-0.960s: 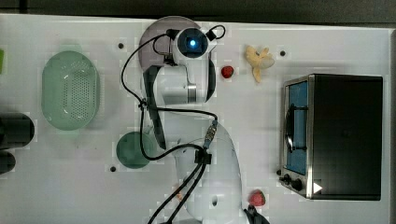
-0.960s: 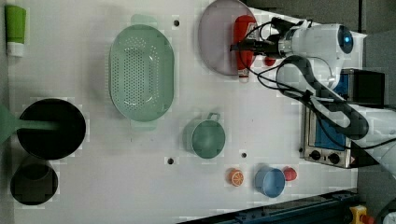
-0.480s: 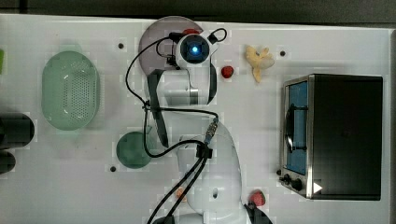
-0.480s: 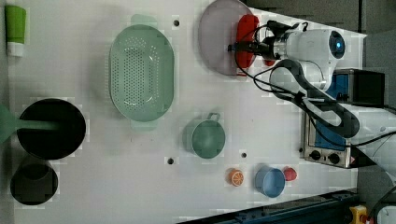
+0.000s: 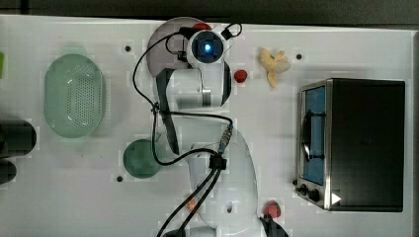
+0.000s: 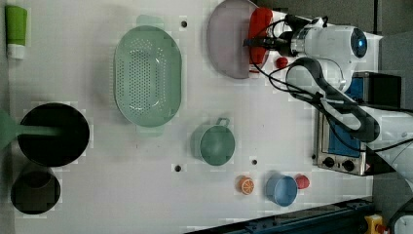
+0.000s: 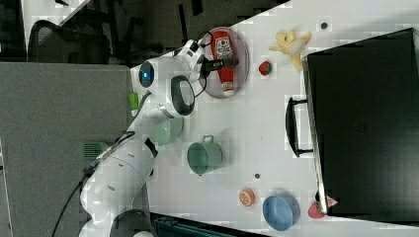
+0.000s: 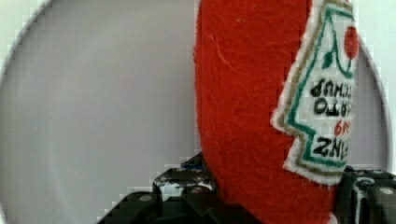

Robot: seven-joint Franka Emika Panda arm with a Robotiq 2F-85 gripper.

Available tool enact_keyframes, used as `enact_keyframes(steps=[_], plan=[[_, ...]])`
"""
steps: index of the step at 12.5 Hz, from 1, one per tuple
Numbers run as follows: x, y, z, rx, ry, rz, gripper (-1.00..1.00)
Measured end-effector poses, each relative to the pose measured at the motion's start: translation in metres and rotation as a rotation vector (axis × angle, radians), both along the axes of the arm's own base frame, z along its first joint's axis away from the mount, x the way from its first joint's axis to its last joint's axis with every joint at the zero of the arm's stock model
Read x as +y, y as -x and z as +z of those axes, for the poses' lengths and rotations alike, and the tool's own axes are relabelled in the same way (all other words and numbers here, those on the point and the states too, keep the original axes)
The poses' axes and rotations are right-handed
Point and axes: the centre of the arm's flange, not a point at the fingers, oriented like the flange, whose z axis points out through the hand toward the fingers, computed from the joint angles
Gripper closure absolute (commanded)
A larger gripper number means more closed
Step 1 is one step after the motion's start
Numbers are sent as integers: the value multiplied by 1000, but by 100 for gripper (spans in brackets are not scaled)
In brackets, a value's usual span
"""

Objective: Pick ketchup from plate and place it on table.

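A wide white table carries everything. In the left view, a mauve-grey plate sits at the top centre, a perforated pale-green basket left of it, a green cup mid-frame, a toaster oven at right, and a blue bowl lower right.

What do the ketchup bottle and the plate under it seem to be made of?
The ketchup bottle looks like soft fabric, probably felt or plush: its red surface is fuzzy with loose fibres, and the white label has a stitched-looking, uneven edge. The plate looks like smooth, matte, pale mauve-grey plastic or glazed ceramic: even colour, no texture, only a soft sheen. Which of the two cannot be told.
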Motion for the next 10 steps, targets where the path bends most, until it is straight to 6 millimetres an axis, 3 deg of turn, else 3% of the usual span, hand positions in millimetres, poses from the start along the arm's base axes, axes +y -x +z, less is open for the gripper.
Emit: enact_keyframes(steps=[5,8,10], plan=[[6,0,30,107,13,6,-24],[6,7,86,213,-35,-42,-24],[2,13,143,257,-31,-43,-24]])
